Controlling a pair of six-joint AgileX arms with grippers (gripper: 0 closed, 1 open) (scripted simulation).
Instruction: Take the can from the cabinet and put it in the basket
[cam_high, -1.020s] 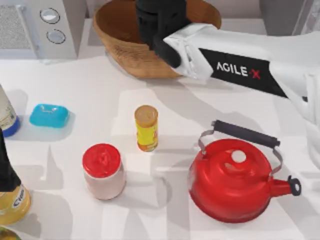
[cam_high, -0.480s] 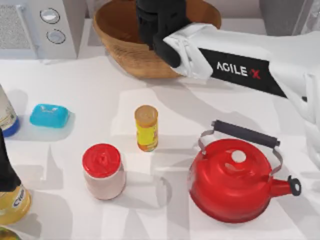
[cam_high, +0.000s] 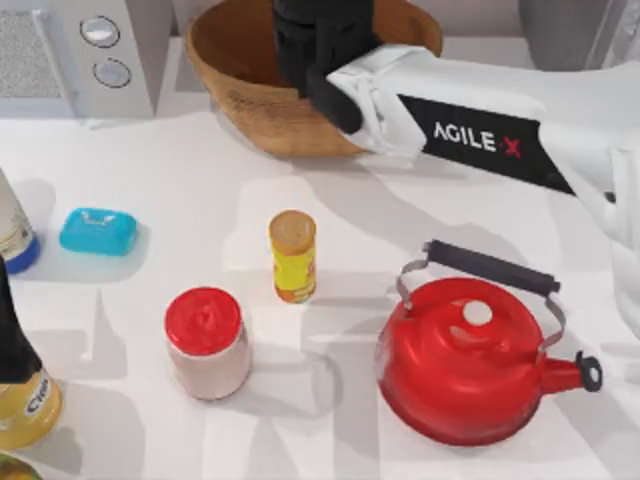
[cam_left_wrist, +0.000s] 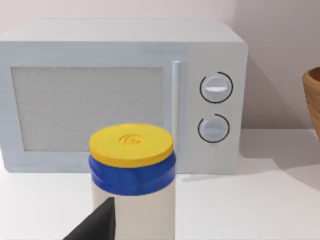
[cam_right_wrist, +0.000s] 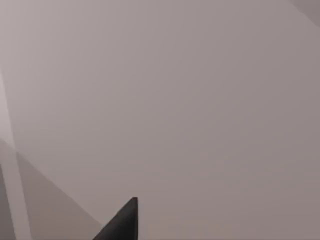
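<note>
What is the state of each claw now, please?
Left claw: parked facing the microwave; state cannot be told.
Right claw: over the basket; state cannot be told.

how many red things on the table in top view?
2. The red kettle sits at front right; the red-lidded jar stands front left of centre, beside the yellow tube. The right arm over the basket may hide more.
</note>
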